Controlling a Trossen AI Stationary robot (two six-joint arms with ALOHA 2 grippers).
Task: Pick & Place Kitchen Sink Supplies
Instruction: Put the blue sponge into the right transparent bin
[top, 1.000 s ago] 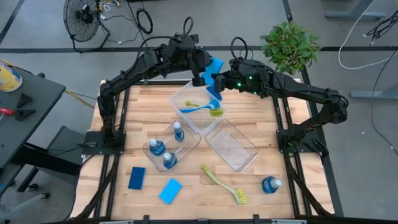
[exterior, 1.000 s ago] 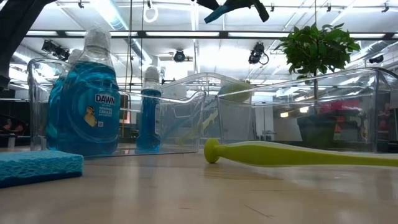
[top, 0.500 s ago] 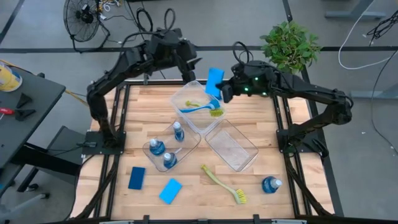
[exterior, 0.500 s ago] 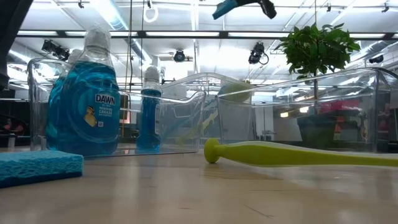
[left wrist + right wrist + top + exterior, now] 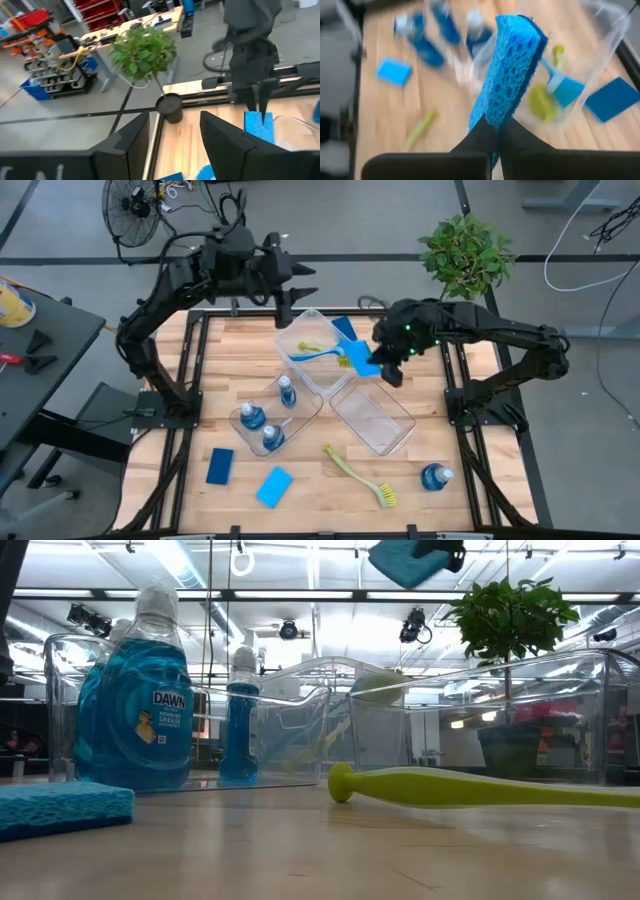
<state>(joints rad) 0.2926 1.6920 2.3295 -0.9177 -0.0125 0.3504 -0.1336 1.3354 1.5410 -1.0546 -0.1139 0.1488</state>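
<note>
R gripper [image 5: 385, 368] pinching a light-blue sponge [image 5: 512, 65] by one long side, held edge-on in the air over the gap betw the far bin [image 5: 300, 340] and the empty bin [image 5: 375, 415]. L gripper [image 5: 295, 285] spread, empty, hanging past the table's far edge. Sponge: light, soft, porous, so it squashes under the pinch; rough face grips ok, not fragile. Edge grip lets it flop; prob steadier taken mid-body across the thin side. Other sponges: dark one [image 5: 220, 465] and light one [image 5: 274, 486] lie flat near-left, best taken across the width. Another dark sponge [image 5: 343, 327] far side, beside the far bin.
</note>
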